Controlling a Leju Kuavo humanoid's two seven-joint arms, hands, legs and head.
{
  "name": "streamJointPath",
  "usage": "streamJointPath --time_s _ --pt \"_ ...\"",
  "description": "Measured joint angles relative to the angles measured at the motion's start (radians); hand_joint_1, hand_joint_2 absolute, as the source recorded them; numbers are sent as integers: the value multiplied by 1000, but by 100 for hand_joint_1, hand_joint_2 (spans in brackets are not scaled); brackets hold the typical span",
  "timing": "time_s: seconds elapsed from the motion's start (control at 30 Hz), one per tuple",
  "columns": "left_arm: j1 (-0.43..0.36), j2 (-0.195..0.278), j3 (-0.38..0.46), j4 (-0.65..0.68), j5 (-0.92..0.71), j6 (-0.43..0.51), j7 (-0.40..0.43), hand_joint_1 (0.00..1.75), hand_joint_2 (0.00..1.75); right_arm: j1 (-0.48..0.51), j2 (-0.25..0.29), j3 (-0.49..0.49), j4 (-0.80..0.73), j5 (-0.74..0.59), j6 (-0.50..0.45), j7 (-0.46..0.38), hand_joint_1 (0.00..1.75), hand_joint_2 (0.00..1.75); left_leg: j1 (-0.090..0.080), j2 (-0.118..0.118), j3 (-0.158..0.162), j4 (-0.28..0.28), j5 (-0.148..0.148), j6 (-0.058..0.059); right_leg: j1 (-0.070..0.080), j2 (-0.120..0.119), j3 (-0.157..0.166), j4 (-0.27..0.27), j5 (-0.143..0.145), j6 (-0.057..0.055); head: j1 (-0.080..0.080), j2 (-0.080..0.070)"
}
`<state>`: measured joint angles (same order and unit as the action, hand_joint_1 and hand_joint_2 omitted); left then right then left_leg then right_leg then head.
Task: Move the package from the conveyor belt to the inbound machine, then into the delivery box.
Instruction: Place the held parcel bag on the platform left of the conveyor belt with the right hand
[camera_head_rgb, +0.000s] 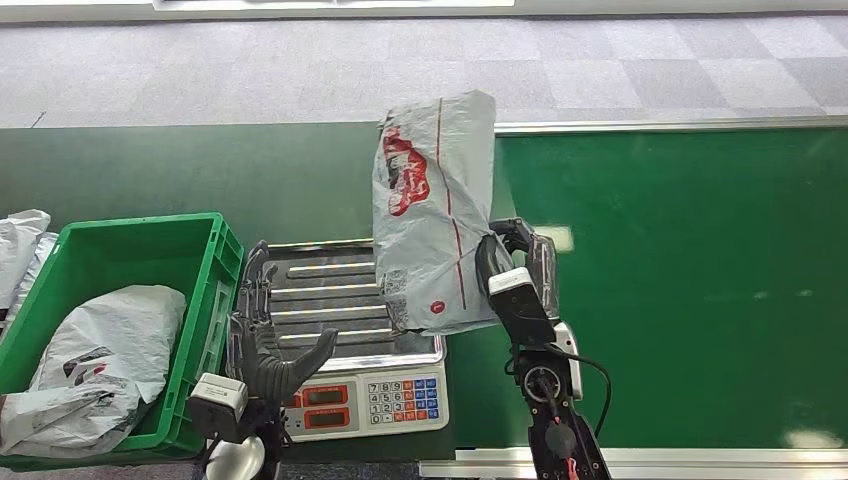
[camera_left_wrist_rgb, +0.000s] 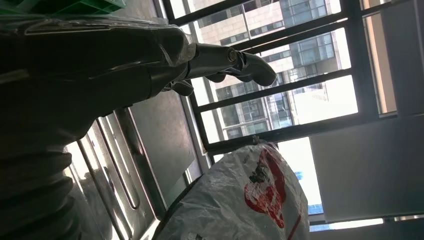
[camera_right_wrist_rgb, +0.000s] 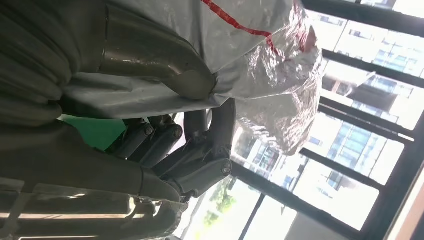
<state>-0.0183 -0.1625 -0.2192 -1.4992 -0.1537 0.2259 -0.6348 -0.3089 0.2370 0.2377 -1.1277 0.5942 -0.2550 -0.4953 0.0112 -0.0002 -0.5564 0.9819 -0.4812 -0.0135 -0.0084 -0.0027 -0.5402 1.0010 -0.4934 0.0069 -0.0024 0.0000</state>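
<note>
Hanging from right hand (camera_head_rgb: 515, 262): package (camera_head_rgb: 432, 210)

The grey plastic mailer package with red print (camera_head_rgb: 432, 210) is covering the upper right part of the ribbed steel scale platform (camera_head_rgb: 330, 300) and leaving most of the right hand (camera_head_rgb: 515, 262) gripping it in view. The green plastic crate (camera_head_rgb: 205, 270) is running off the picture's left edge. The keypad digits on the scale's white front panel (camera_head_rgb: 405, 397) are large enough to read.
</note>
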Motion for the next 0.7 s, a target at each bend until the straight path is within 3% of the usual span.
streamJointPath --time_s 0.37,0.7 --pt "-16 -15 8 -1 -12 2 12 0 175 -81 38 116 139 56 106 16 175 175 0 0 0 0 0 0 0 0 0 0 0 0 0 0" --pt "-17 -25 26 -8 -14 3 17 0 175 -123 45 149 206 66 158 34 174 175 0 0 0 0 0 0 0 0 0 0 0 0 0 0"
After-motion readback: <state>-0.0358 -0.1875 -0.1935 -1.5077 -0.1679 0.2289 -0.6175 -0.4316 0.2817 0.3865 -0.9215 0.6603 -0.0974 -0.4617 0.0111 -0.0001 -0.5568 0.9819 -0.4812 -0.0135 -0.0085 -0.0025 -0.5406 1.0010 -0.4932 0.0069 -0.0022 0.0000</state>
